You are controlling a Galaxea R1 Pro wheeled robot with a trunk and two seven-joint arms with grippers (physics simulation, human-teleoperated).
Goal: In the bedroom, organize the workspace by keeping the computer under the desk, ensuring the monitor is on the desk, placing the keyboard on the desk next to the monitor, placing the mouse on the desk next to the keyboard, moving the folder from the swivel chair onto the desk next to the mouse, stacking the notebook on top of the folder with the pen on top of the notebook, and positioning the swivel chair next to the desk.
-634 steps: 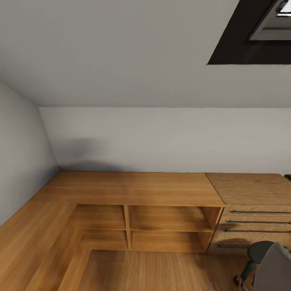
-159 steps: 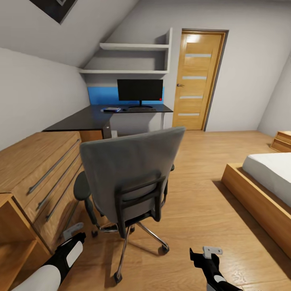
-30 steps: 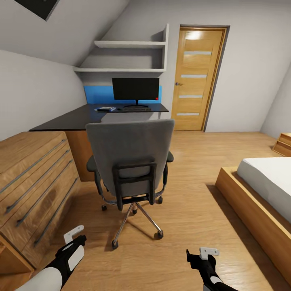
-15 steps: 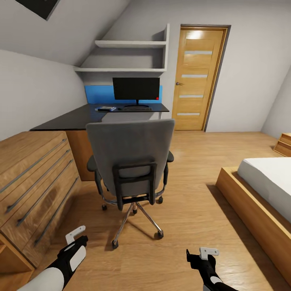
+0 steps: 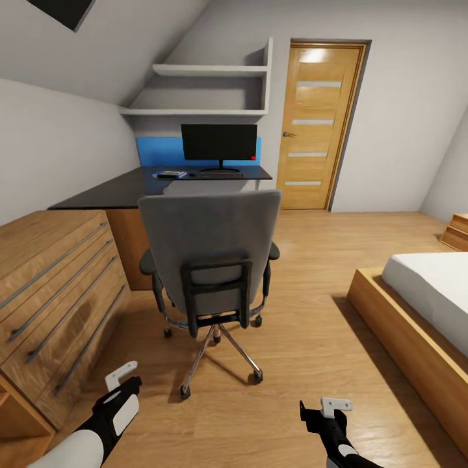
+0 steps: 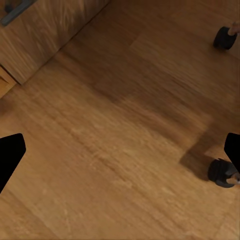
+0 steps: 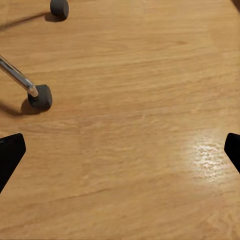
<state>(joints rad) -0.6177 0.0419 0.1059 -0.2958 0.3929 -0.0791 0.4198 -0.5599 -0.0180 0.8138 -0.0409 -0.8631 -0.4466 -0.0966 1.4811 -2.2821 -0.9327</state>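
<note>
here both fingers (image 6: 10,155) (image 7: 10,152) spread wide, empty, behind the swivel chair (image 5: 211,250).

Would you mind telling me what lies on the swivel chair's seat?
I cannot tell: the chair faces away, and its tall grey back hides the seat. Behind it stands the desk with the monitor.

Both arms (image 5: 97,429) are white with black wrists and pale grey brackets.
</note>
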